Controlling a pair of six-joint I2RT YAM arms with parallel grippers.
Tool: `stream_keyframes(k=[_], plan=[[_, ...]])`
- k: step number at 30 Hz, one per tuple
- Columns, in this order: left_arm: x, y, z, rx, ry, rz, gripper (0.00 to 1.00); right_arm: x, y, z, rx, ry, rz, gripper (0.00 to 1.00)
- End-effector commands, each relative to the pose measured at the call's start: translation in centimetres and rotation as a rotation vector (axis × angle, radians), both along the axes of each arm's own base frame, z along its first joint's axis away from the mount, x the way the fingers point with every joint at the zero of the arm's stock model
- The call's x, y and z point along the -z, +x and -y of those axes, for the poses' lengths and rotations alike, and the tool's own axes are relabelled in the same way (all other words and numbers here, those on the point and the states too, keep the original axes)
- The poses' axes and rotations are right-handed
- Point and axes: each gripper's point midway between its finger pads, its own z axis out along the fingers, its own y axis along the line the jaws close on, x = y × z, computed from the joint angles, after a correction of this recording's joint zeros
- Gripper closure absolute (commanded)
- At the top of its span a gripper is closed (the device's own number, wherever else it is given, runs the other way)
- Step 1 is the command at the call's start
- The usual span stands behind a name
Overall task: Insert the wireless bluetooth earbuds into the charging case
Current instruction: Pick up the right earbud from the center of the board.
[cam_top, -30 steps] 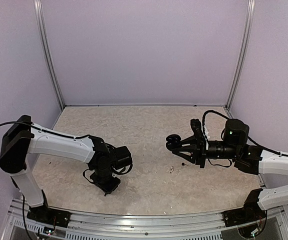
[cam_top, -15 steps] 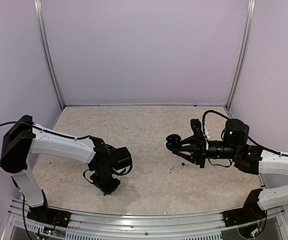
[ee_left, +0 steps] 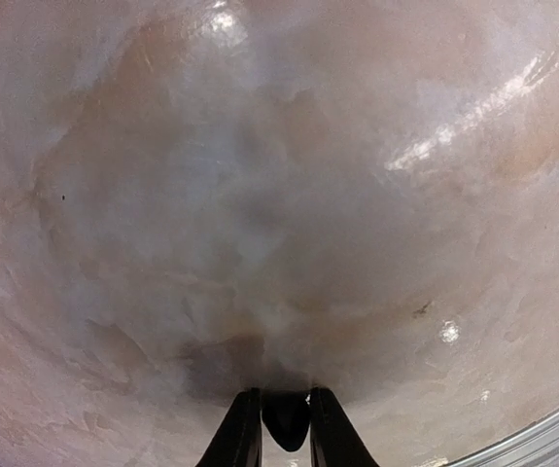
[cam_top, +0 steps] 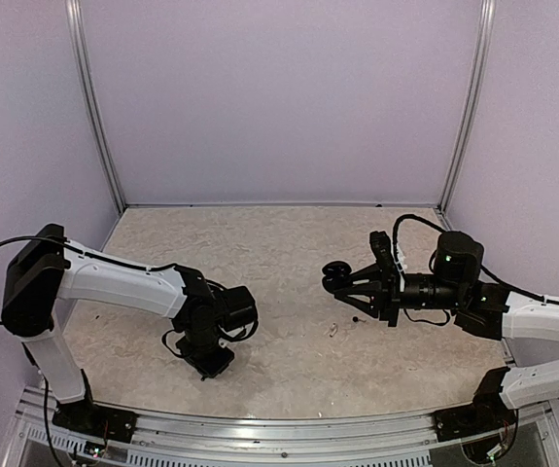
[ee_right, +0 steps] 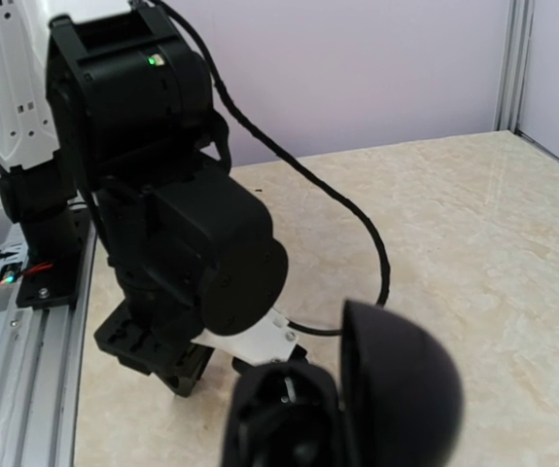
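My right gripper (cam_top: 345, 284) is shut on the black charging case (cam_top: 334, 275) and holds it above the table with its lid open. In the right wrist view the case's base (ee_right: 284, 420) and its raised lid (ee_right: 401, 377) fill the lower middle and hide my fingers. My left gripper (cam_top: 206, 362) points straight down at the table at the near left. In the left wrist view its fingers (ee_left: 243, 436) are shut on a small glossy black earbud (ee_left: 286, 420) just over the surface. A pale earbud (cam_top: 333, 330) lies on the table below the case.
A tiny dark speck (cam_top: 355, 318) lies on the table near the pale earbud. The left arm's black wrist (ee_right: 182, 224) and its cable (ee_right: 357, 224) stand beyond the case in the right wrist view. Lilac walls enclose the marbled table (cam_top: 279, 243).
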Motion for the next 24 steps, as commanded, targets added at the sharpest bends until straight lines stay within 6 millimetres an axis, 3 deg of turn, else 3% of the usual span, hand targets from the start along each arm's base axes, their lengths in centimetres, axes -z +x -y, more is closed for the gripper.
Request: stream_keyframes(k=[1, 15, 24], plan=[[0.6, 1.0, 0.4, 0.004, -0.008, 0.031, 0.81, -1.0, 0.4, 0.2, 0.012, 0.014, 0.012, 1.0], [-1.7, 3.5, 1.0, -0.055, -0.146, 0.179, 0.88, -1.2, 0.8, -0.3, 0.008, 0.017, 0.004, 1.0], [-6.6, 7.5, 2.8, -0.138, -0.39, 0.373, 0.87, -0.8, 1.5, -0.8, 0.015, 0.026, 0.002, 1.0]])
